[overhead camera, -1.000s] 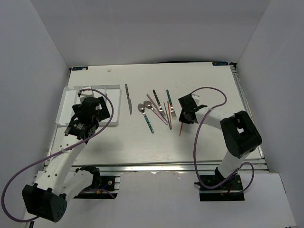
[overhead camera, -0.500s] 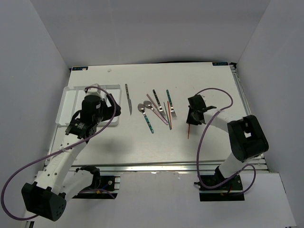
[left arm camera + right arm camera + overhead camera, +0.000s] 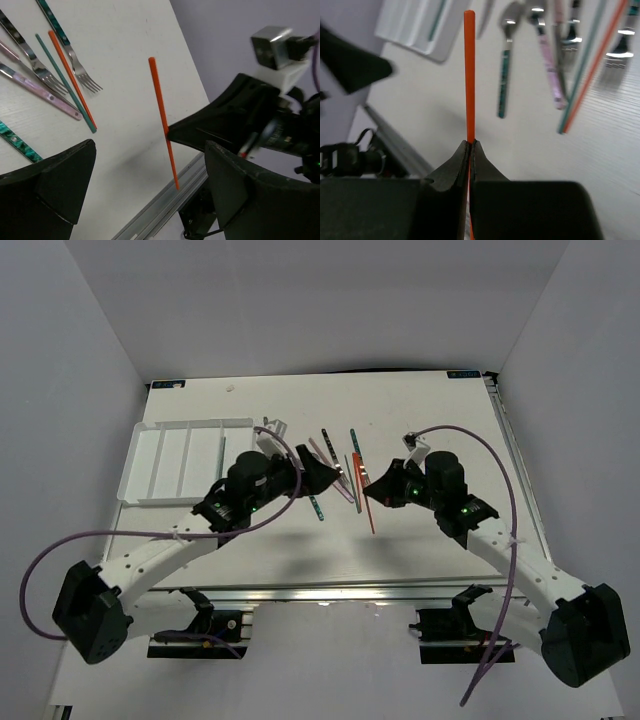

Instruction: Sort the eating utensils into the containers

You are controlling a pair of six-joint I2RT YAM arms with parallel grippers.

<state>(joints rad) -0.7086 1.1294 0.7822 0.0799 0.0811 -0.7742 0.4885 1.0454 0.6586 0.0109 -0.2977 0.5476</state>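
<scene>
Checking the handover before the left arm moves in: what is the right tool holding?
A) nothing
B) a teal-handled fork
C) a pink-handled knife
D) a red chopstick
D: in the right wrist view the right tool is pinched shut on the red chopstick, which sticks out on both sides of its fingertips.

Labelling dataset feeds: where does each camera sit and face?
Top external: overhead, behind, looking down at the table; left arm and right arm show.
Left wrist: on its arm, facing rightward; the open left pincer frames the red chopstick.
Right wrist: on its arm, facing the tray; shut right pincer grips that chopstick.
Shared: all show the chopstick.
</scene>
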